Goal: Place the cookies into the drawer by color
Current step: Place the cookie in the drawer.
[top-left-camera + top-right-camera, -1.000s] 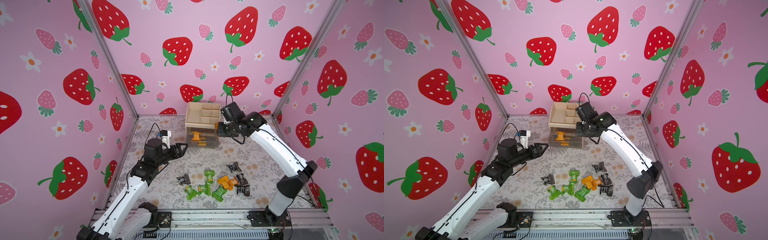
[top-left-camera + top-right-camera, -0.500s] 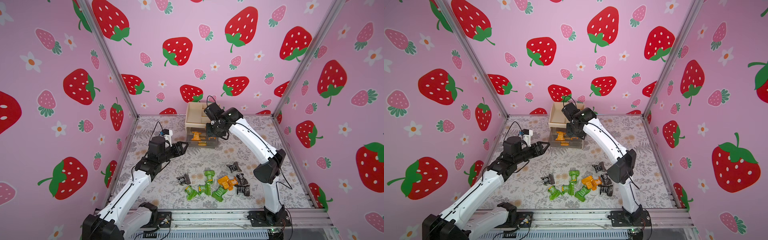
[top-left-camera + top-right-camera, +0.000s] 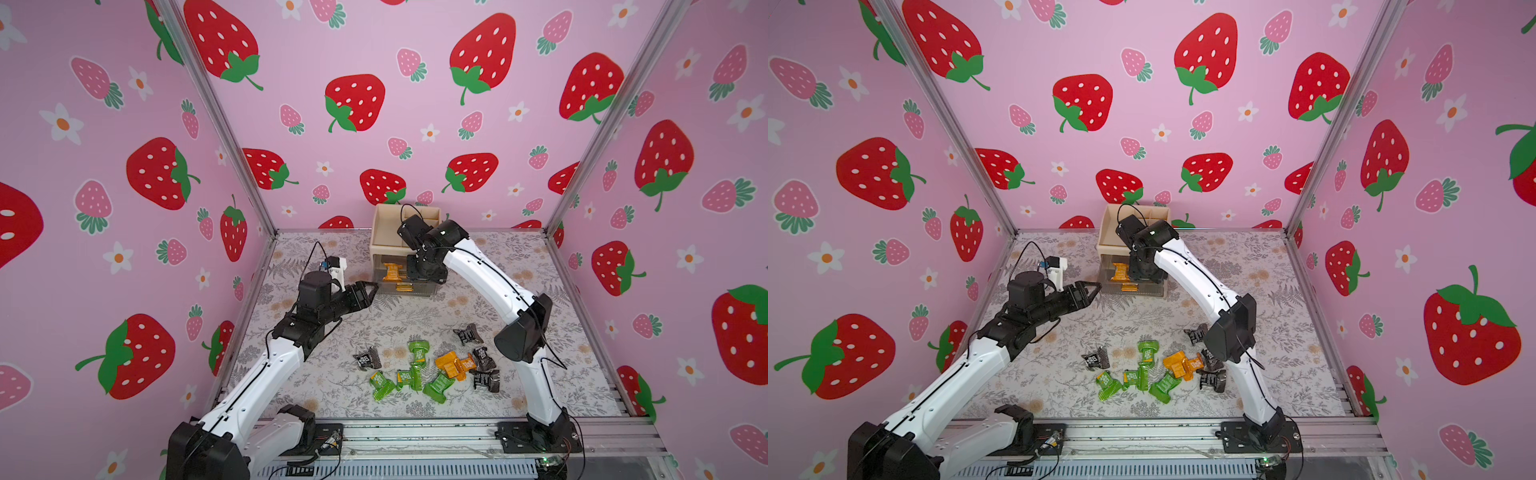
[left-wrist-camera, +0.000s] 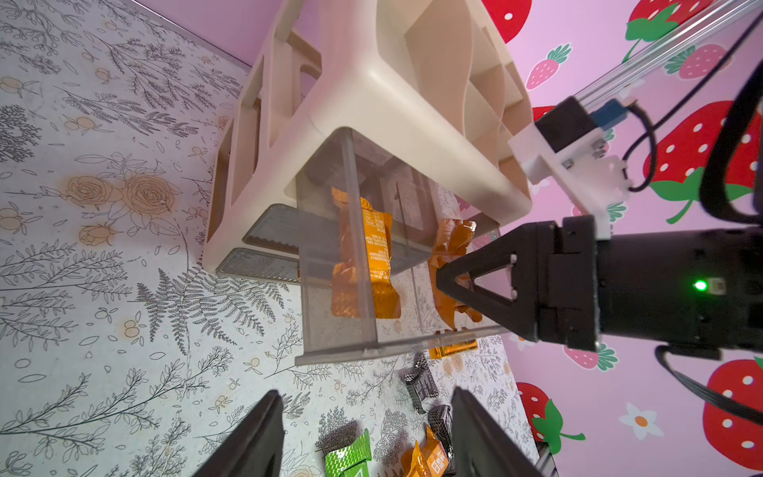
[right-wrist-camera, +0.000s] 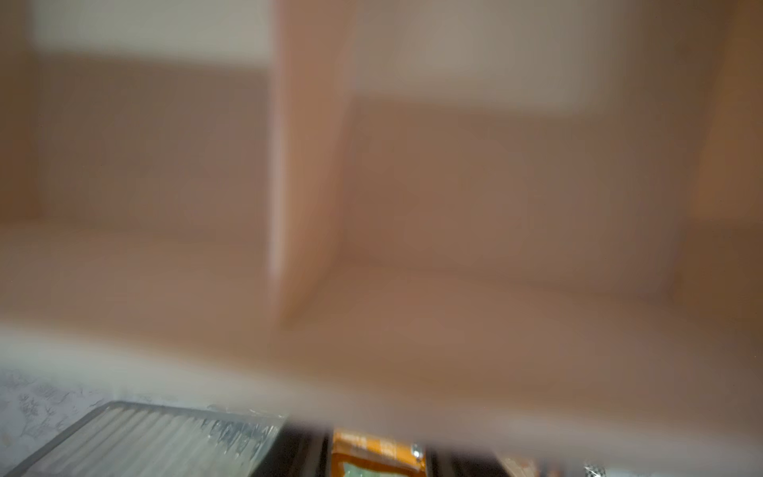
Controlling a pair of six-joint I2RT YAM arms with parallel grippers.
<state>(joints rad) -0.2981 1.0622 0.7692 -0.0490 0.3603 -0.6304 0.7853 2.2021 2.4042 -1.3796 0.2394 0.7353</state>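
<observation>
The floral tabletop (image 3: 415, 316) carries everything. At its back stands the drawer (image 3: 379, 239), a beige organiser whose top drawer (image 4: 330, 247) is pulled out, with orange cookies (image 3: 392, 272) lying inside. The right gripper (image 4: 445, 284) reaches down into that drawer. Its fingers are pressed together on a crumpled orange packet (image 4: 452, 243), which also shows between them in the blurred right wrist view. The left gripper (image 3: 366, 291) hovers just beside the drawer's front corner, fingers spread and empty.

The loose cookies lie in a heap near the front edge: green cookies (image 3: 417, 351), an orange pair (image 3: 451, 365) and black cookies (image 3: 467, 332), several of them touching or overlapping.

They look light, with crinkly, slippery foil and probably brittle contents. A gentle pinch across the padded middle seems safest, since a flared crimped end could slide out. The outlying black ones look easiest to take cleanly.
</observation>
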